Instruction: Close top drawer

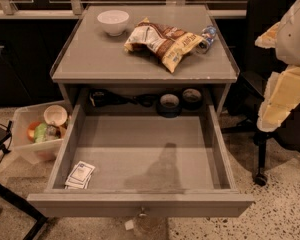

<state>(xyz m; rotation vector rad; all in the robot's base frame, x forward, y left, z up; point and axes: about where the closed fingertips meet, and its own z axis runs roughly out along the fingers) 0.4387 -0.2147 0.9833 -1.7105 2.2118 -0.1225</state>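
Observation:
The top drawer (140, 154) of the grey cabinet is pulled far out toward me. Its flat grey front panel (140, 204) sits near the bottom of the view, with a small round knob (141, 213) at its centre. Inside lie white paper packets (80, 175) at the front left, and tape rolls (169, 103) and black items (110, 99) at the back. My gripper (270, 115), on the white and cream arm (295, 29), hangs at the right edge of the view, to the right of the drawer's side and apart from it.
On the cabinet top (90, 59) stand a white bowl (113, 21), a chip bag (162, 41) and a drink can (206, 38). A clear plastic bin (25, 139) with a cup stands on the floor at left. A black office chair (262, 149) stands at right.

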